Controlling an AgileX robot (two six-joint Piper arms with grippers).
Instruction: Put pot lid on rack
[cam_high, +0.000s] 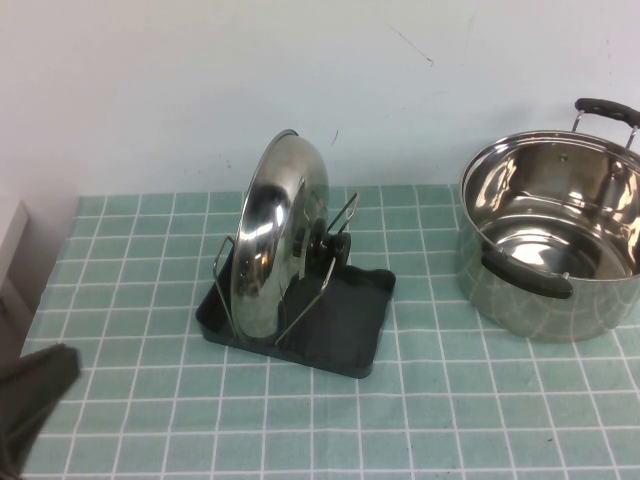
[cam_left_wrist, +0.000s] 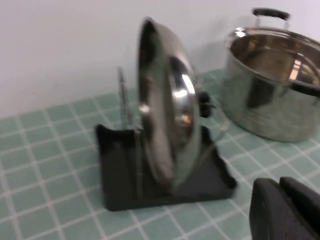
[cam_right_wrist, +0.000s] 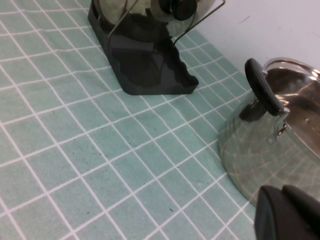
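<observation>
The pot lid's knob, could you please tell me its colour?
Black knob on the pot lid, clearest in the right wrist view.

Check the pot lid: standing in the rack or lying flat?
Standing on edge in the rack: the pot lid sits between its wire holders, neither gripper touching it.

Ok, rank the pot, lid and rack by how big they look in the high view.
1. Pot, largest, though cut off at the frame edge.
2. Rack and lid look similar in extent, so no ranking between them.
</observation>
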